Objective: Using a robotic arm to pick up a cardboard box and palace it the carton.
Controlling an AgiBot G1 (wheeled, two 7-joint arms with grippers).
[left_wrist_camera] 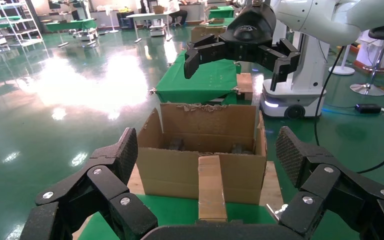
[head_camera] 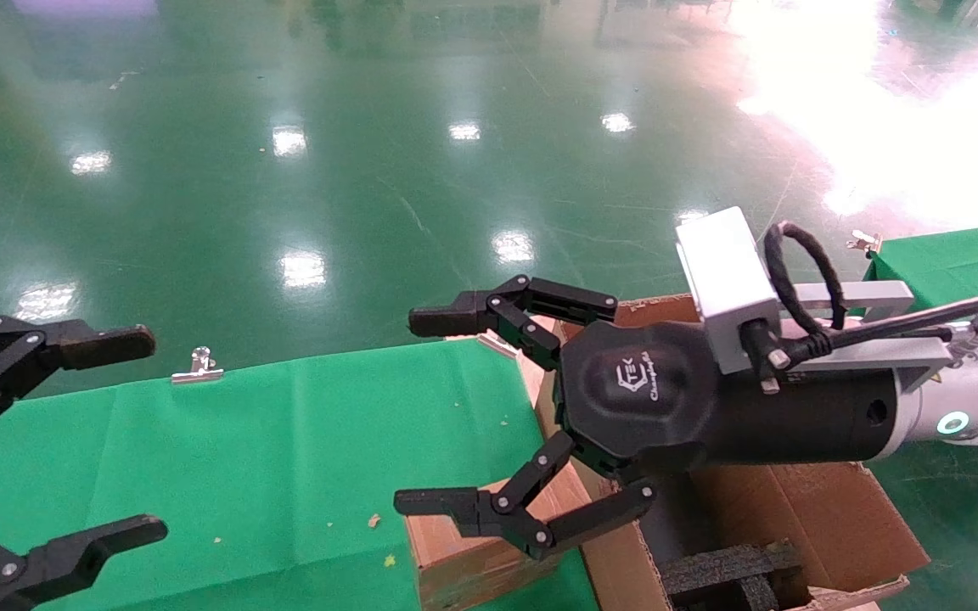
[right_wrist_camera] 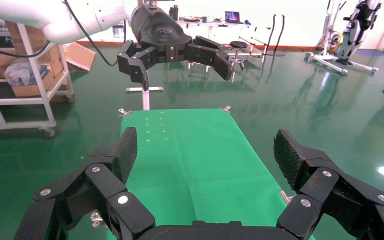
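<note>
The desk (head_camera: 243,441), draped in green cloth, runs across the lower left of the head view. At its right end stands the carton (head_camera: 820,518), flaps up and ragged, with black foam blocks (head_camera: 727,573) inside; the left wrist view shows it (left_wrist_camera: 200,150) standing on that end of the desk. The robotic arm (head_camera: 964,407), the right one, reaches in over the carton, white with a teal ring and a grey camera block (head_camera: 727,280). Its gripper (head_camera: 434,412) hangs above the desk's right end, jaws spread wide and holding nothing. The left gripper (head_camera: 128,437) hovers over the desk's left end, jaws likewise wide apart and empty. The cardboard box (head_camera: 472,552) lies on the desk at its right end, touching the carton's wall (left_wrist_camera: 212,192), below the right gripper. A metal clip (head_camera: 198,367) pins the cloth at the far edge.
</note>
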